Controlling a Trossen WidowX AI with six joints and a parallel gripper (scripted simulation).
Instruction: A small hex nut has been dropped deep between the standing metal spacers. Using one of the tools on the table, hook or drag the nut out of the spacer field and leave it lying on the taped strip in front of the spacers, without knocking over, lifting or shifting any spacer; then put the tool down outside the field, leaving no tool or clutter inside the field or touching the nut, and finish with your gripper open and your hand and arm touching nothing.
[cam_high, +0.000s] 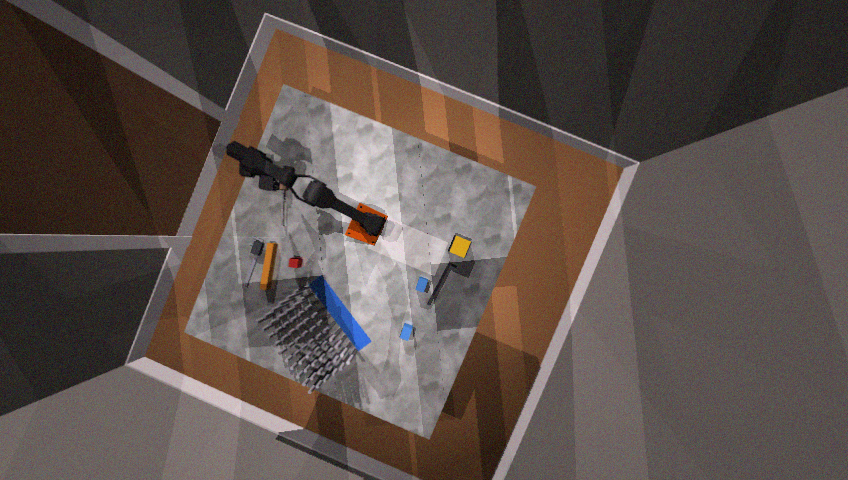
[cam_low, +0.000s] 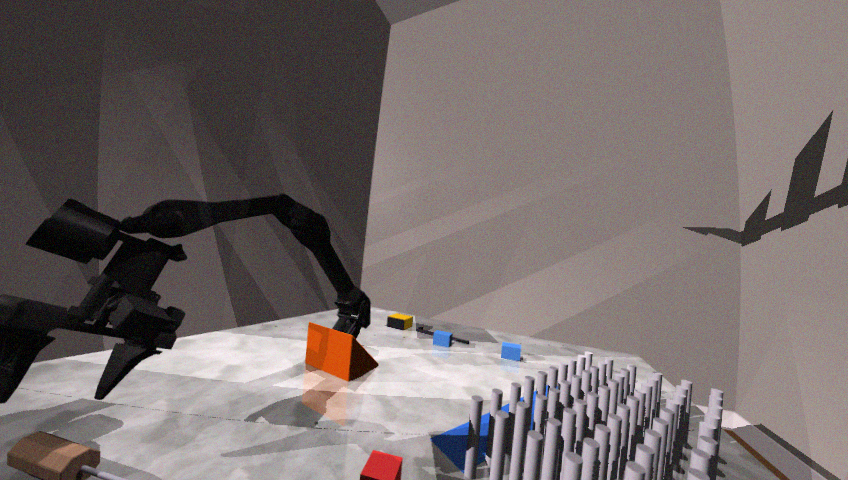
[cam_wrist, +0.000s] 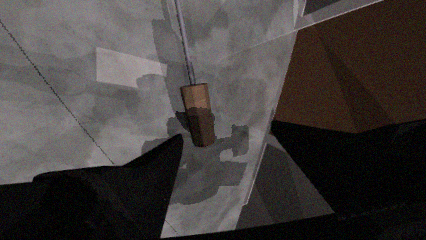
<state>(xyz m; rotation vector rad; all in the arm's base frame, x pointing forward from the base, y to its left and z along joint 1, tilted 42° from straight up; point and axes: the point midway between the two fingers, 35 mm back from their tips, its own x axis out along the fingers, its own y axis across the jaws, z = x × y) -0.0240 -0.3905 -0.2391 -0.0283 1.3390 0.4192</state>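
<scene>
Above the bench's left edge, our gripper (cam_high: 273, 184) (cam_low: 50, 380) (cam_wrist: 226, 131) hangs wide open and empty. The tan-handled tool (cam_high: 284, 202) (cam_low: 53, 456) (cam_wrist: 199, 112) lies below, its handle between the fingers in the wrist view, shaft pointing away. We can't make out the nut.

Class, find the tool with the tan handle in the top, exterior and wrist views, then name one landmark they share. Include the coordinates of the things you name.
Top: left of centre, its handle (cam_high: 282, 186) (cam_low: 52, 454) (cam_wrist: 197, 112) partly hidden under the arm.
Exterior: bottom left corner, shaft pointing right.
Wrist: near the middle, shaft running up.
Shared landmark: the pale stone table top (cam_high: 368, 142) (cam_low: 226, 362) (cam_wrist: 55, 115).
</scene>
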